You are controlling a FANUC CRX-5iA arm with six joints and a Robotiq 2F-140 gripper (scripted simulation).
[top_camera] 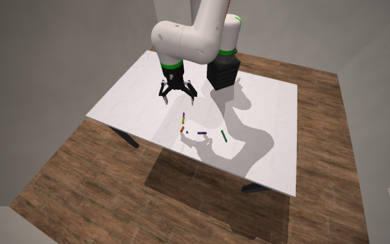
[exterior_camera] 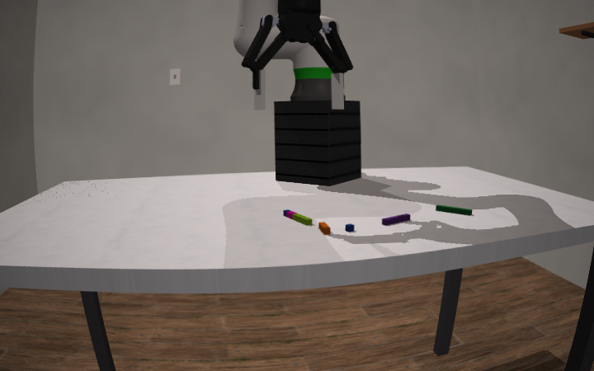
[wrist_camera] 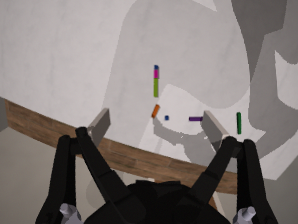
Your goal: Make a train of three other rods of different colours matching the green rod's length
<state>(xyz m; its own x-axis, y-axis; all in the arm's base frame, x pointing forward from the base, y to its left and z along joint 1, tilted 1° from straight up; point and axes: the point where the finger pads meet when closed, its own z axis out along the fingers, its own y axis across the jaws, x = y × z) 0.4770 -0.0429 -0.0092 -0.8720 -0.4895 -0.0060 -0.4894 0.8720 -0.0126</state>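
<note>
A train of three rods lies flat on the white table: a small blue rod (exterior_camera: 285,213), a magenta rod (exterior_camera: 291,214) and a lime rod (exterior_camera: 302,218), end to end in one line; it also shows in the top view (top_camera: 183,118) and in the wrist view (wrist_camera: 156,80). The green rod (top_camera: 223,136) lies to the right, apart, also in the exterior view (exterior_camera: 454,210). My gripper (top_camera: 179,100) hangs high above the table behind the train, open and empty; it also shows in the exterior view (exterior_camera: 299,96).
An orange rod (exterior_camera: 323,227) lies just in front of the train's lime end. A second small blue rod (exterior_camera: 349,227) and a purple rod (exterior_camera: 396,218) lie to the right of it. The black robot base (exterior_camera: 317,142) stands at the back. The table's front edge is near the rods.
</note>
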